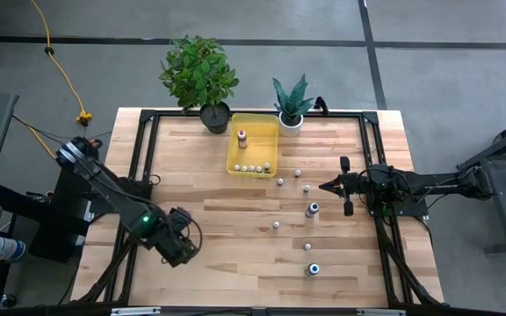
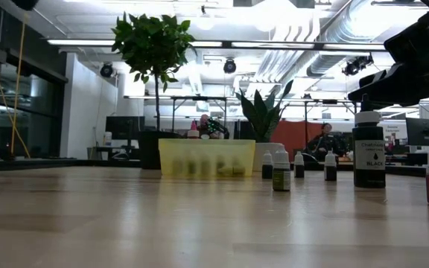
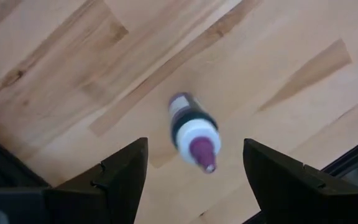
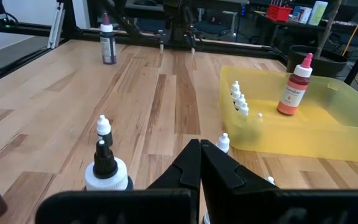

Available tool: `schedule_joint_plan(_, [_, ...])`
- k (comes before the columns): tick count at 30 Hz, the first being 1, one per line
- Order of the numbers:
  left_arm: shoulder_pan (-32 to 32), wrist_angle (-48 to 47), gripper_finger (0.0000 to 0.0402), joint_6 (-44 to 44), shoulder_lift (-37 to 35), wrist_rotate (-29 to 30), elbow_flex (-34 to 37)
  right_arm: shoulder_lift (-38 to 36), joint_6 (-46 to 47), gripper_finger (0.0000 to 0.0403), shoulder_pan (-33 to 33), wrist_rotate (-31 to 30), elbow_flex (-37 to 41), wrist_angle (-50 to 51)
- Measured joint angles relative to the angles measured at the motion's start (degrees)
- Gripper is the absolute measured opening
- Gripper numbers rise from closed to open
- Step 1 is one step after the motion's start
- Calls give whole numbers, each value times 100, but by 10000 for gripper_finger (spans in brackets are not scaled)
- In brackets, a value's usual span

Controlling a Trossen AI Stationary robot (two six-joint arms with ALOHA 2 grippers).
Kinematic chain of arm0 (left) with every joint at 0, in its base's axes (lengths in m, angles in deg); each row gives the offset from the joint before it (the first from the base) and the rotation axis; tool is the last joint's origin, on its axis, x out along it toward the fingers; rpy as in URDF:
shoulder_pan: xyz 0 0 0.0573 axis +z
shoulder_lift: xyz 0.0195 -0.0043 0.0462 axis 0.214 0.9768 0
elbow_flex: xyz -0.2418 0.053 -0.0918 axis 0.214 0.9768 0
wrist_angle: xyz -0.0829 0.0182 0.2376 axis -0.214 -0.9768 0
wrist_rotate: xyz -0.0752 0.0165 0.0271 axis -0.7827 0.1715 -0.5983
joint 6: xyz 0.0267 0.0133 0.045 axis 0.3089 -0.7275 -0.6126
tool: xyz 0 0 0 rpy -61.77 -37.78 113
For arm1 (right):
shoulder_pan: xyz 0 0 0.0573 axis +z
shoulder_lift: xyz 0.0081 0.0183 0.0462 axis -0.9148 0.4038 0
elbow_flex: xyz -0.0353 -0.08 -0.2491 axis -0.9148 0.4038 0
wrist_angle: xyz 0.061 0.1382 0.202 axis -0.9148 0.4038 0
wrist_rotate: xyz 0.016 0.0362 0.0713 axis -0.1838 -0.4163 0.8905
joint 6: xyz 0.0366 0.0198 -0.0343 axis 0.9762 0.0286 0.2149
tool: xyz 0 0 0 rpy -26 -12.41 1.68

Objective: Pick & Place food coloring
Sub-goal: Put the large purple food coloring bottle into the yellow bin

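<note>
Nearest object: a dark-bodied bottle (image 3: 192,132) with a white collar and purple tip stands on bare wood directly under the left gripper (image 3: 194,180), between its two fingers (image 3: 124,174).
Same bottle, right wrist view: it stands alone (image 4: 108,40) near the table's (image 1: 235,263) left-front part, well apart from the others.
Left gripper: spread wide, holding nothing, hovering above the bottle; in the high view it sits near the front-left corner (image 1: 179,237).
Loose food coloring: small bottles (image 1: 313,209) lie scattered over the right half of the table, one large dark one near the front edge (image 1: 313,269).
Placed food coloring: a row of small whitish bottles (image 1: 251,167) and one taller red bottle (image 4: 295,87) rest inside the yellow tray (image 1: 266,127) by the back edge.
Right gripper: pressed together, empty, waiting beside the right edge (image 1: 330,186).
Surroundings: two potted plants (image 1: 198,72) flank the tray's back side.
Step in hand: judged to be the descent onto the lone bottle.
Technique: keep the cap centred between the fingers, lower straight down to the body below the collar, then close gently; an off-centre finger would likely topple it.
</note>
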State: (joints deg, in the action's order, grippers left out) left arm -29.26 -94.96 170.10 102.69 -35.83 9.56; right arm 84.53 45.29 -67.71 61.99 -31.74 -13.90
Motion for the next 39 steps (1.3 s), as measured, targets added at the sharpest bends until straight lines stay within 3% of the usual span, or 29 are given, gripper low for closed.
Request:
schedule_joint_plan(20, [-1, 269, 249, -390, 670, -236, -2, 0, 0, 0, -1, 0, 0, 0])
schedule_joint_plan(24, [-1, 269, 214, -390, 672, -228, -2, 0, 0, 0, 1, 0, 0, 0])
schedule_joint_plan(33, [1, 240, 90, -433, 667, -232, -9, 0, 0, 0, 0, 2, 0, 0])
schedule_joint_plan(39, [247, -79, 88, -810, 674, -396, -272, 0, -1, 0, 0, 0, 0, 0])
